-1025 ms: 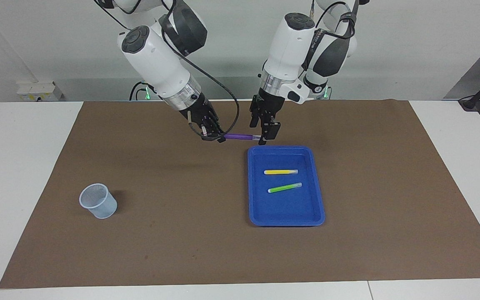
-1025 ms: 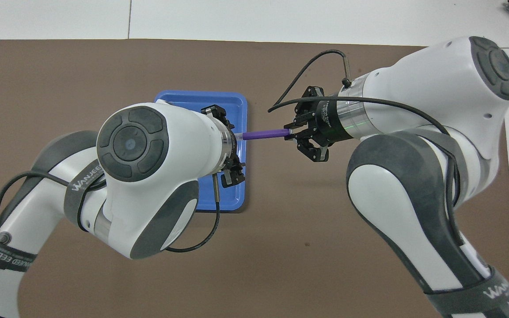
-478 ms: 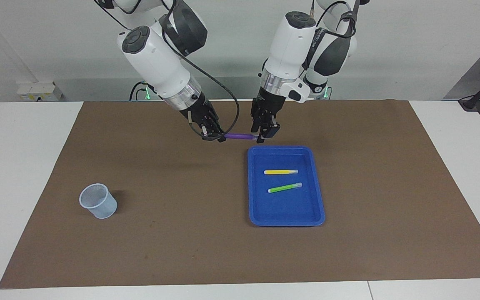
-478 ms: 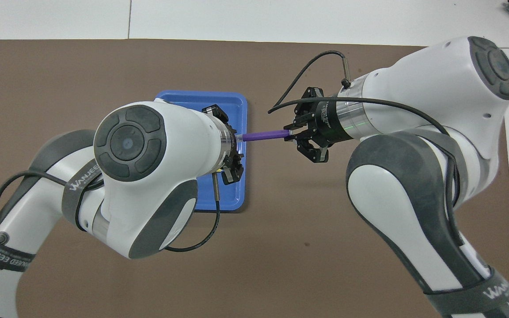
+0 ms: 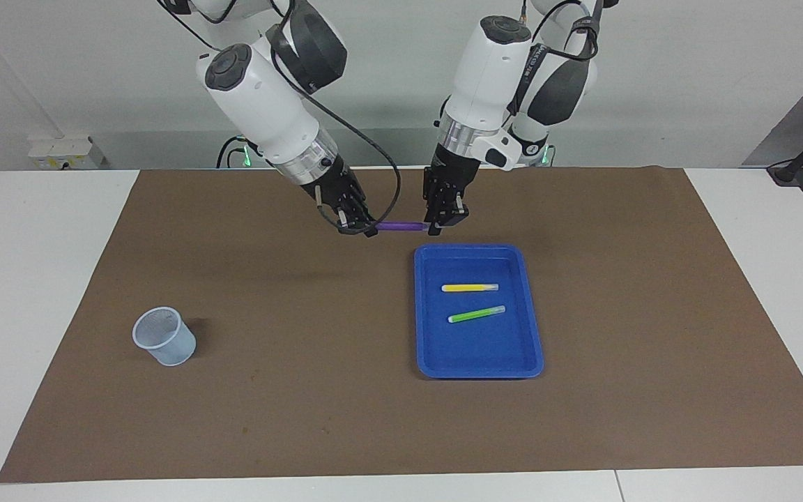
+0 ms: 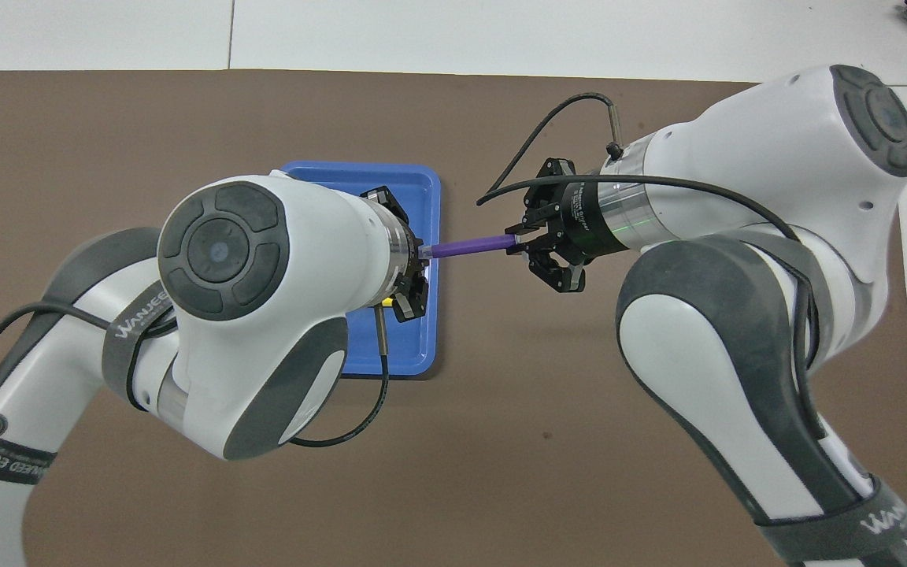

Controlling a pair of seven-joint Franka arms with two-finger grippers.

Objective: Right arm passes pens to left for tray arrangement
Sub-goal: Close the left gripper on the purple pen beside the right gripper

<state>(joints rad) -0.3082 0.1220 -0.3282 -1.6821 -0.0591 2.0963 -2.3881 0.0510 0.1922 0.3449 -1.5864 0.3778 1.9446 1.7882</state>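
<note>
The short purple marker pen [image 5: 401, 226] is gripped at both ends, by the right gripper [image 5: 363, 230] and the left gripper [image 5: 435, 228]. The yellow pen [image 5: 469, 287] and green pen [image 5: 476, 314] are already laid in the flat blue plastic tray [image 5: 429, 362]; only the purple one is left.

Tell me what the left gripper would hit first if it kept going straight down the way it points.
The left gripper, shut on the purple pen, points steeply down over the blue tray, near its edge on the right gripper's side. It would probably meet the tray near that edge, though depth is unclear and it might clip the rim.
</note>
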